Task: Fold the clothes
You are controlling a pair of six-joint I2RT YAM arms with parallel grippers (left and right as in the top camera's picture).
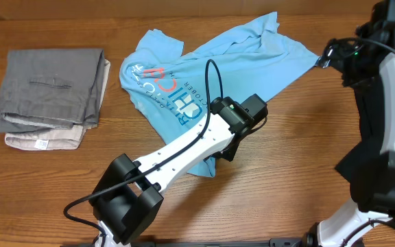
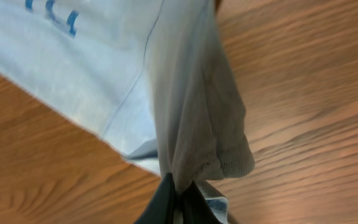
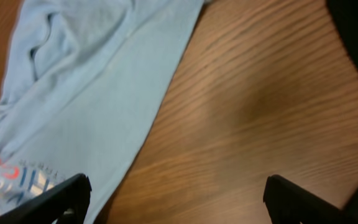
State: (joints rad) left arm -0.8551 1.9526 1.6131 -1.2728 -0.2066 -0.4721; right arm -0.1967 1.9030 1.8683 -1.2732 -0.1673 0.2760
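Item under task: a light blue short-sleeved cotton T-shirt (image 1: 245, 48) with blue-and-red lettering is found on the brown wood-grain counter (image 1: 300, 137), at the far middle, lettering side up.
Condition of item: the T-shirt is seen crumpled and skewed, with ridges of cloth toward its far right corner. No clean fold line is observed anywhere on it.
Left tool (image 2: 178, 198): pressed together, pinching a bunched piece of the T-shirt's near edge. That edge is raised off the counter.
Right tool (image 3: 179, 199): spread wide, with nothing between the fingers. It is held over bare wood just beside the T-shirt's right-hand edge, not touching the cloth.
Other goods: a grey folded garment (image 1: 46, 86) is stacked on a beige folded garment (image 1: 43, 140) at the left of the counter, well apart from the T-shirt. Both are judged finished.
Work done: one edge is secured, and the rest of the pile appears folded.
Work outstanding: the T-shirt is judged to be at the opening step. It remains to be gripped on the second side, spread flat, and folded.
Overall standing: early for this garment.
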